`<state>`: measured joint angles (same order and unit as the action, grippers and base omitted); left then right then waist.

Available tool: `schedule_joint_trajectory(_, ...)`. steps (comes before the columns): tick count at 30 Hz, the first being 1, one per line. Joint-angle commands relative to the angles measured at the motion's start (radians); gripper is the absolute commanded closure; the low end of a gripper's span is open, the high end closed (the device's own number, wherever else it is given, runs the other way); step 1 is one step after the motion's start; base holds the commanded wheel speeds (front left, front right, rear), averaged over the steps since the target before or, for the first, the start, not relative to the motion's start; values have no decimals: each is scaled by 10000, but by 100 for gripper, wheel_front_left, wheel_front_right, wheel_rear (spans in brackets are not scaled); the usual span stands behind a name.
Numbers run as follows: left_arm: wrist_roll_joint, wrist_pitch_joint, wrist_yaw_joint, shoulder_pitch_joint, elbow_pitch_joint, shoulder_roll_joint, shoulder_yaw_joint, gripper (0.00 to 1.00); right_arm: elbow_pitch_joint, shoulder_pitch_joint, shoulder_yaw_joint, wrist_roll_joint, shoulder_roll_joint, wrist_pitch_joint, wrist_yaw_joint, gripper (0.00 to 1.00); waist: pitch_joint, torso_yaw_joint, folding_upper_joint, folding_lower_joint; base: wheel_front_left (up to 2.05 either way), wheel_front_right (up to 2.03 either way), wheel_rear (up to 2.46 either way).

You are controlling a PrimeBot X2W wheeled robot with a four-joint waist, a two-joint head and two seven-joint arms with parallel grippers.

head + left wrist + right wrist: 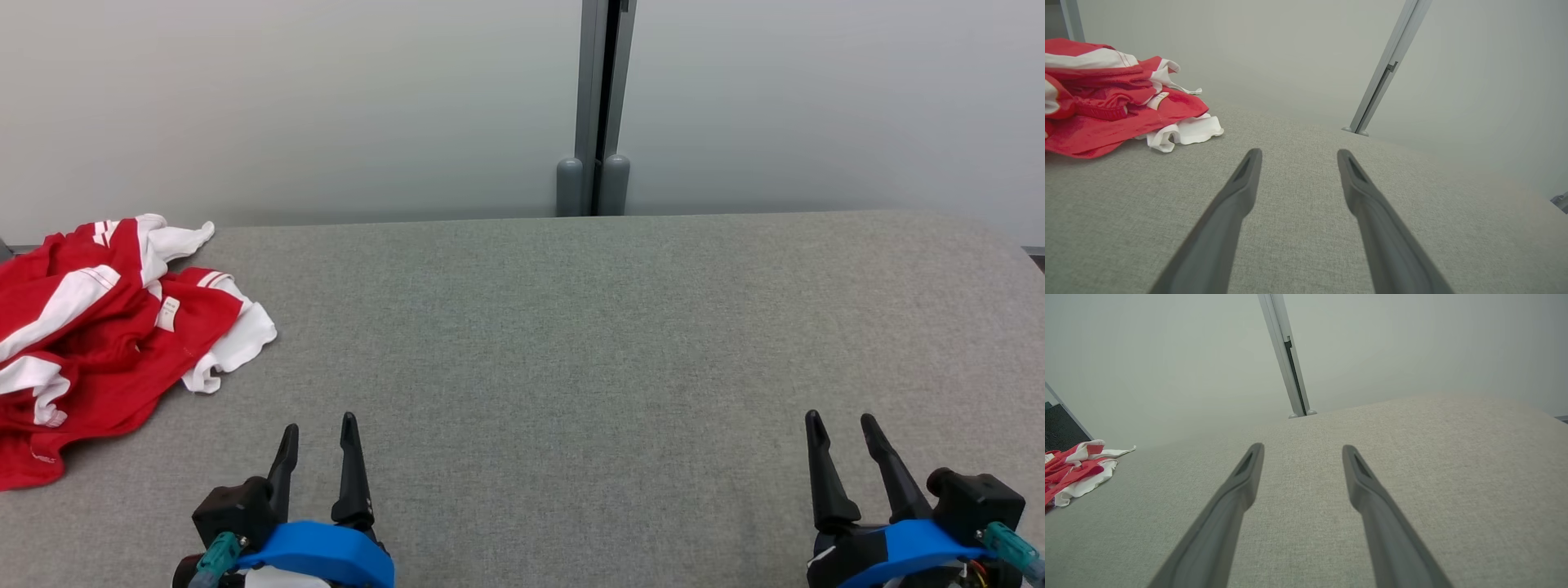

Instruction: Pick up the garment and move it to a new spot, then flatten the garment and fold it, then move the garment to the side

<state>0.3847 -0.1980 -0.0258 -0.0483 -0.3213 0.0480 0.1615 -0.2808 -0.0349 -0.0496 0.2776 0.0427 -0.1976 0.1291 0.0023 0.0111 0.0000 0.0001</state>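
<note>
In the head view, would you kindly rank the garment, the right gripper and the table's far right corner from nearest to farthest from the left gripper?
1. garment, close on the left.
2. right gripper, across on the right.
3. table's far right corner, behind that gripper.

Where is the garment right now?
In the head view the garment lies crumpled at the left edge of the table, ahead and left of the open left gripper, untouched.

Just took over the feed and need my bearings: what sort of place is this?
Probably a lab or test station: a grey fabric-covered table, plain pale partition panels joined by a grey metal post, and one crumpled red-and-white garment at the table's left.
</note>
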Motion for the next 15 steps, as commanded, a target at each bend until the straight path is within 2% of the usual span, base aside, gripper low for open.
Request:
schedule_joint_trajectory(1, -226, -94, -47, -230, 1, 33, 17, 0, -32, -38, -52, -266, 93, -98, 20, 0, -4, 3, 0, -1, 0, 0, 0)
schedule_joint_trajectory(15, -1113, -372, -101, -319, -464, 31, 91, 0, -585, -283, -81, -1544, 104, -375, 24, 0, -67, 68, 0, -1, 0, 0, 0)
